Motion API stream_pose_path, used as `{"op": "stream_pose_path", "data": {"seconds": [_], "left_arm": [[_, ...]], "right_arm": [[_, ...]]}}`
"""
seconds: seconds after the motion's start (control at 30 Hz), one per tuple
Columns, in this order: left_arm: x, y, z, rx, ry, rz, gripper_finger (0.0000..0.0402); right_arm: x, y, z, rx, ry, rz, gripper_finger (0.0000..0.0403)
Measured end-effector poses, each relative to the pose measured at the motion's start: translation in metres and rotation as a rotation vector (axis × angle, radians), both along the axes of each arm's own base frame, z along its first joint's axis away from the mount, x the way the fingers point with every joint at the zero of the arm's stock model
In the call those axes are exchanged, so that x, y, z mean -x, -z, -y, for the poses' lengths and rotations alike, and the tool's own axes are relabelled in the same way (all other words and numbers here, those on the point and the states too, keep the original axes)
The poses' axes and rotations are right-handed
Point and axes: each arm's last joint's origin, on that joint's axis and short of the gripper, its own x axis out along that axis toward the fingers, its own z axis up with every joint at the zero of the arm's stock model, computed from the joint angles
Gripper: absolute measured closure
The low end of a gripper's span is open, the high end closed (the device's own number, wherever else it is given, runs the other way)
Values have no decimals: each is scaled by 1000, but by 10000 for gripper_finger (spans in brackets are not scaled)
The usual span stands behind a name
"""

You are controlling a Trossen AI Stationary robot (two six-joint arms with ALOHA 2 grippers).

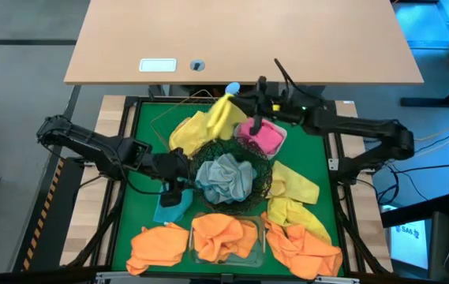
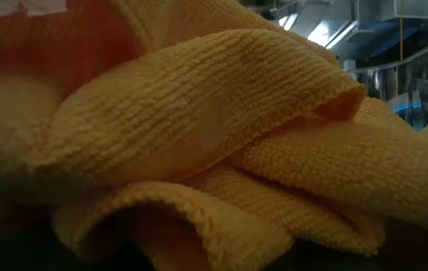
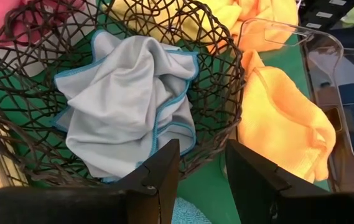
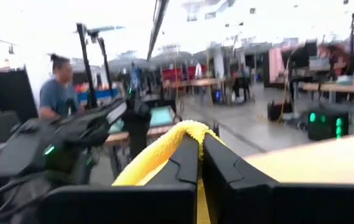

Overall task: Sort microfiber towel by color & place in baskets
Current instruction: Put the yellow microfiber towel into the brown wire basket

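Fingers [image 4: 198, 163] on ribbed yellow towel [image 4: 158, 152]

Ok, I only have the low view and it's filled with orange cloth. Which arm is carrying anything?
Observer: The right gripper is shut on a yellow towel, lifted over the table's far side.
Operator: And the left one?
Observer: The left gripper is open and empty, right beside the black wire bowl.
Operator: What's in that bowl?
Observer: One grey towel with teal edging.
Operator: Any orange sorted yet?
Observer: Yes, an orange towel lies in the clear plastic tub.
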Motion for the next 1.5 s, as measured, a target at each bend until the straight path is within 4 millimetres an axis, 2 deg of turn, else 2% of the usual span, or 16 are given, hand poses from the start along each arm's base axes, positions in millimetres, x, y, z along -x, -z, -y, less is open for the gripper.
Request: {"op": "stream_pose_path", "data": {"seconds": [0.23, 0.43, 0.53, 0.77, 0.93, 1.07, 1.23, 1.5], "left_arm": [[0, 0, 1, 0, 6, 0, 278], [0, 0, 1, 0, 6, 0, 278], [0, 0, 1, 0, 6, 0, 278], [0, 0, 1, -1, 6, 0, 278], [0, 0, 1, -1, 6, 0, 278], [0, 0, 1, -1, 6, 0, 278], [1, 0, 1, 9, 7, -9, 278], [13, 10, 3, 74, -44, -169, 278]], "right_arm": [[-26, 28, 33, 2, 75, 7, 398], [-54, 73, 53, -31, 110, -107, 398], [-69, 98, 58, -51, 109, -159, 398], [-90, 143, 64, -120, 103, -233, 397], [-98, 165, 66, -211, 95, -274, 397], [-101, 177, 66, -270, 53, -309, 397], [-101, 178, 65, -307, 32, -306, 397], [-102, 177, 64, -304, -25, -310, 392]]}}
